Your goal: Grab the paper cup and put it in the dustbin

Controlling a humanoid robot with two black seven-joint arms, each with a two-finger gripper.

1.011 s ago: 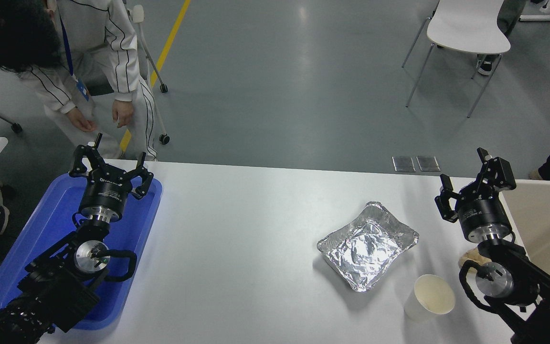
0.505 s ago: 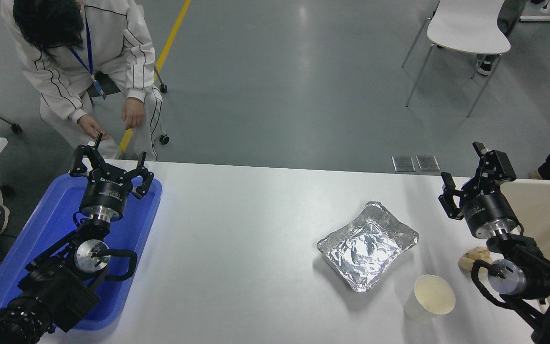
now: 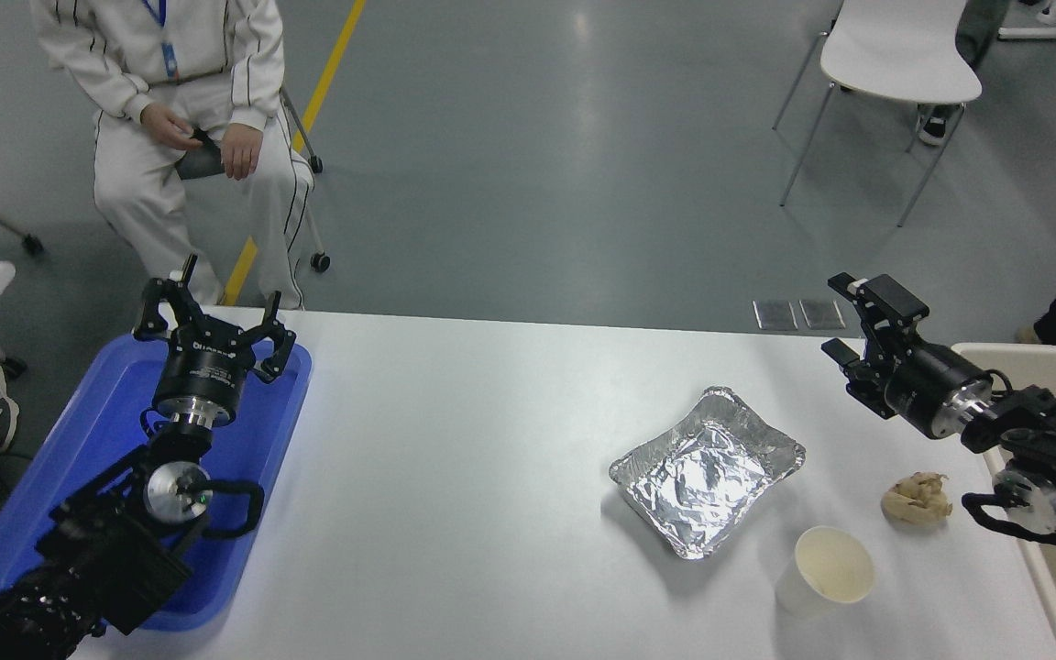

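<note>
- Standing upright near the front edge of the surface, at about 5 o'clock from its centre: paper cup (image 3: 825, 570), mouth up, cream inside visible, nothing in it that I can make out. Untouched.
- Right gripper (image 3: 844, 316) hangs in the air at roughly 12 o'clock from the cup, well apart from it, pointing toward 10 o'clock. Its fingers (image 3: 890, 295) are spread and hold nothing.
- Dustbin (image 3: 1023, 350) sits at the right edge, 3 o'clock side; only its beige rim and part of a wall show, the right arm crossing over it. No cup inside as far as can be seen.
- Foil tray (image 3: 708, 469) lies at 10 o'clock from the cup, near but not touching. A beige lumpy wad (image 3: 917, 498) lies at 1 o'clock from the cup, between cup and bin.
- Left gripper (image 3: 213, 316) is parked at lower left above the blue tray (image 3: 24, 513), fingers apart, empty.
- A person (image 3: 189, 119) sits beyond the far edge, at 11 o'clock.
- Progress, judged: nothing done yet. Reach, grasp, lift, carry to the bin and release all remain.
- Note: thin paper wall likely crushes under a hard squeeze.
</note>
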